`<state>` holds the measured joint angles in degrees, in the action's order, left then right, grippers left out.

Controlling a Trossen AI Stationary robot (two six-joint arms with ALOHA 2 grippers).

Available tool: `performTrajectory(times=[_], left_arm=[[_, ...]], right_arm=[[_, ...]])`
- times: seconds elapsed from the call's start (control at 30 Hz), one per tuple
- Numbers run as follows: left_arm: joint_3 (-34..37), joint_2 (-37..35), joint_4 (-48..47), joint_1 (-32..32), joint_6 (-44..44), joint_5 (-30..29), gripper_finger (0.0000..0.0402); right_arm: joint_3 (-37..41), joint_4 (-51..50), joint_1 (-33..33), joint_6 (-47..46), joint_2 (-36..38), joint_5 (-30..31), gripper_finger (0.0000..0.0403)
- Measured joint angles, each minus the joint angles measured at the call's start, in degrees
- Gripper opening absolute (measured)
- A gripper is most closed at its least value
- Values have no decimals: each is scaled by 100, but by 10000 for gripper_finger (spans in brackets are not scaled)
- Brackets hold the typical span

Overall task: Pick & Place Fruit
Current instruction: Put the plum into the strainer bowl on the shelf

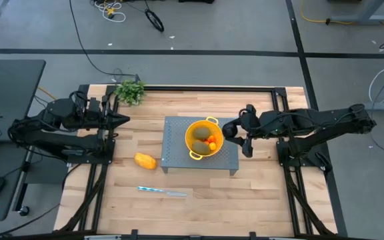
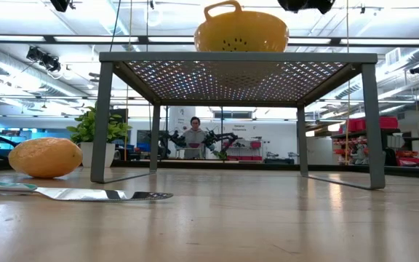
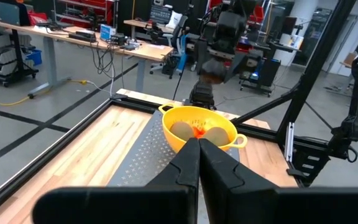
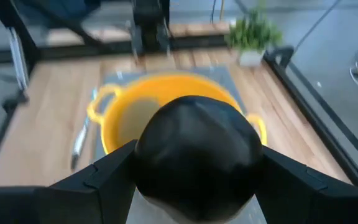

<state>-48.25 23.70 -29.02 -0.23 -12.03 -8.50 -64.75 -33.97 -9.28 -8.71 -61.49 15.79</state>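
A yellow colander (image 1: 204, 139) stands on a grey perforated stand (image 1: 175, 150) at mid-table. In it lie two brownish-green ovals (image 1: 201, 145) and tiny orange-red balls (image 1: 212, 141). My right gripper (image 1: 237, 135) hovers by the colander's right rim, shut on a blackish round fruit (image 4: 197, 155). A yellow-orange oblong fruit (image 1: 145, 161) lies on the wood left of the stand. My left gripper (image 1: 122, 119) waits shut and level at the table's left side, touching nothing. My right gripper pinches the blackish round fruit by its two opposite sides (image 4: 143, 163) between its two fingers (image 4: 98, 180). The fingers come slanting down from the table's right side. The fruit is lifted clear, above the colander's (image 4: 123, 112) right rim.
A thin silvery knife (image 1: 162, 192) lies on the wood near the front edge. A small leafy plant (image 1: 131, 91) stands at the far left corner. Bare wood lies in front of and to the left of the stand. Black frame rails border the table.
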Motion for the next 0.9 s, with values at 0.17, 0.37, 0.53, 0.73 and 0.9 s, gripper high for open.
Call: performTrajectory(times=[0.17, 0.37, 0.53, 0.73, 0.9], left_arm=[[0, 0, 0, 0, 0, -67, 11], [0, 0, 2, -2, 66, -112, 11], [0, 1, 3, 0, 62, -117, 11], [0, 0, 4, -1, 32, -117, 11], [0, 0, 4, -1, -22, -117, 11]], right_arm=[[0, 865, 0, 54, -51, 24, 277], [0, 1870, 0, 137, -338, 202, 277], [0, 2208, -1, 273, -580, 212, 277], [0, 2198, -2, 274, -720, 210, 277], [0, 2123, 0, 276, -721, 208, 277]])
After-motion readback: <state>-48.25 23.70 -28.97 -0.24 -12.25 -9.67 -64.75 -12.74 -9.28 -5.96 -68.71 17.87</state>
